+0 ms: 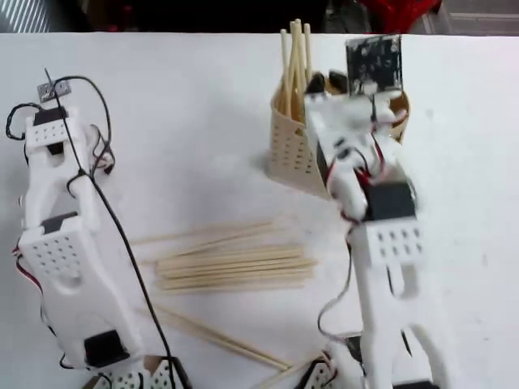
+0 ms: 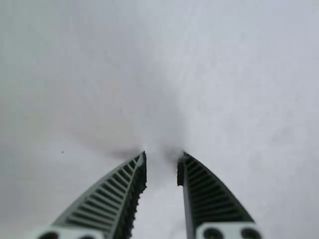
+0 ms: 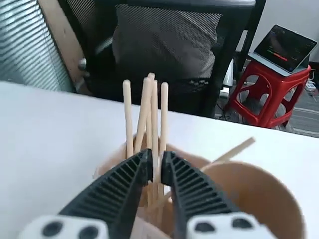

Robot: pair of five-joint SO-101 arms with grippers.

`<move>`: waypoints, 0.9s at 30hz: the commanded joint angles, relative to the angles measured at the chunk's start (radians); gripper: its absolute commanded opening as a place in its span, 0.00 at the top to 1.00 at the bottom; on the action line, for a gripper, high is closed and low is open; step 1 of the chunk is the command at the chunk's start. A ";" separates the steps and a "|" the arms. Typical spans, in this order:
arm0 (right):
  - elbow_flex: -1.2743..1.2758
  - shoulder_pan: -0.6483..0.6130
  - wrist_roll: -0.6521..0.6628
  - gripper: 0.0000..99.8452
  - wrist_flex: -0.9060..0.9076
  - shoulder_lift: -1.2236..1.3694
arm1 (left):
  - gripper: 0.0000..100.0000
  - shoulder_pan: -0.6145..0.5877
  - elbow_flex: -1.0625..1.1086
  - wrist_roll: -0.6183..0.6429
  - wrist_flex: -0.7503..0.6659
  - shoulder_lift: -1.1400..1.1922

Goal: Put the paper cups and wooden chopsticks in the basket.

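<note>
The right pincer point(image 3: 155, 169) hangs over the basket point(image 1: 288, 154), which stands on the white counter point(image 1: 195, 121) towards its far side. Its ribbed black fingers point(image 3: 124, 186) are clenched almost together on nothing; one stick of the upright chopsticks point(image 3: 149, 114) behind them shows between the tips. That bundle stands on end in the basket, its tops well above the rim; in the high view it rises at the basket's far left corner point(image 1: 296, 53). One leaning chopstick point(image 3: 234, 149) slants off to the side across the basket's mouth. Just beside the sticks a brown paper cup point(image 3: 264, 199) sits with its round mouth upward. In the high view its rim point(image 1: 400, 109) peeks out from behind the right arm point(image 1: 389, 243), which hides most of it, so whether it lies fully inside the basket cannot be told.

The loose chopsticks point(image 1: 235, 267) lie flat in a rough sheaf on the counter between the two arms, near the basket but apart from it. A few stray chopsticks point(image 1: 219, 336) lie crosswise closer to the arm bases.

The left arm point(image 1: 57, 243) is folded at the left side of the counter, well apart from the basket and the sheaf. The left pincer point(image 2: 162, 164) points down at bare counter point(image 2: 199, 74), released, a plain gap between its fingertips and nothing in it
</note>
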 commanded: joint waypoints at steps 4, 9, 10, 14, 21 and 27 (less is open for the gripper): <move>-0.011 0.010 0.207 0.97 0.414 -0.179 | 0.88 0.081 -0.029 0.008 -0.015 -0.013; 0.117 0.008 0.322 0.98 0.628 -0.188 | 0.88 0.113 -0.100 -0.161 0.086 -0.062; 0.178 0.008 0.339 0.98 0.625 -0.188 | 0.88 0.122 -0.124 -0.216 0.121 -0.077; 0.431 0.001 0.354 0.98 0.506 -0.188 | 0.88 0.186 -0.221 -0.436 0.304 -0.151; 0.718 -0.001 0.359 0.98 0.225 -0.179 | 0.88 0.369 -0.183 -0.793 0.534 -0.314; 0.795 -0.001 0.348 0.98 0.174 -0.179 | 0.88 0.472 0.135 -0.922 0.428 -0.394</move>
